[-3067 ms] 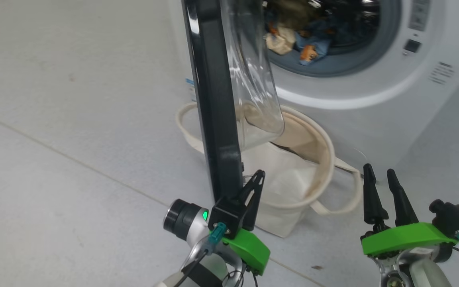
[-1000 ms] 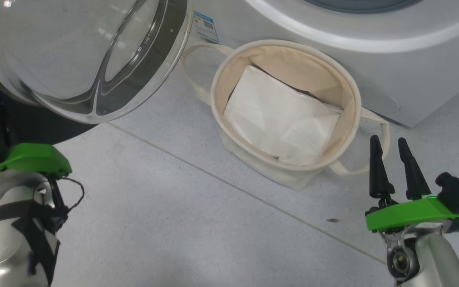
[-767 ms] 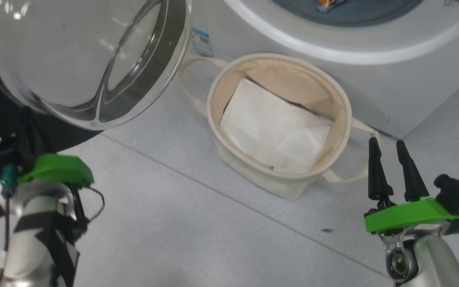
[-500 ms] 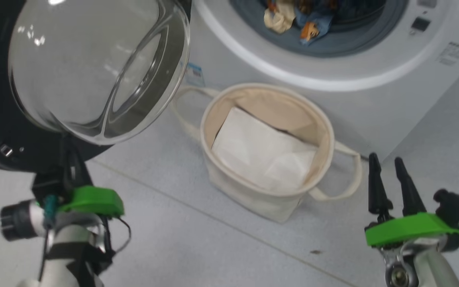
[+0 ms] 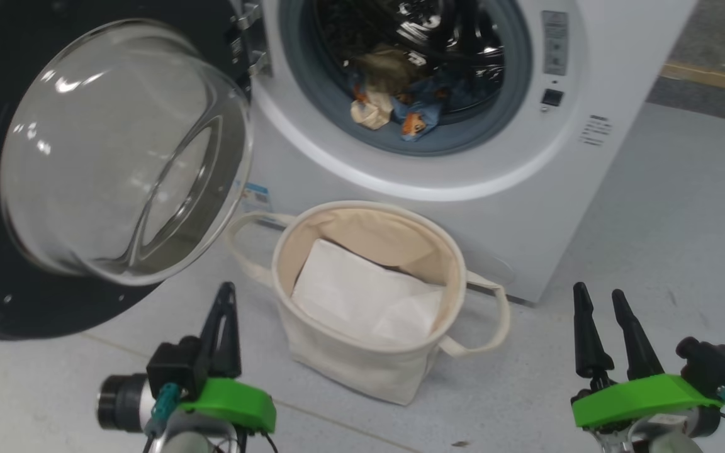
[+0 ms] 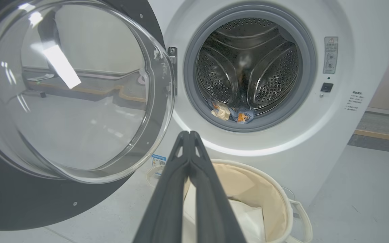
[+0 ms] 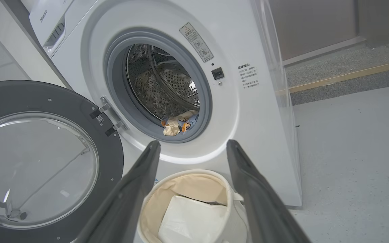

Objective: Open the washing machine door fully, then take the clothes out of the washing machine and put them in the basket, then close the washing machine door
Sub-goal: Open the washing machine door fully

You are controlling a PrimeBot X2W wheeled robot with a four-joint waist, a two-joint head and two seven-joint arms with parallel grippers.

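Step 1 done: black-rimmed glass door [image 5: 117,157] open. Blue-orange fabric clothes [image 5: 400,107] undrawn. My left gripper [image 5: 226,294] closed, right gripper [image 5: 598,292] spread, holding nothing.

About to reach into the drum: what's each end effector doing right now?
Left end effector: closed, holding nothing.
Right end effector: open, holding nothing.

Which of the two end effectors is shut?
The left end effector, green-mounted with long dark fingers: its fingers press together with nothing between them. The right end effector has its fingers standing apart.
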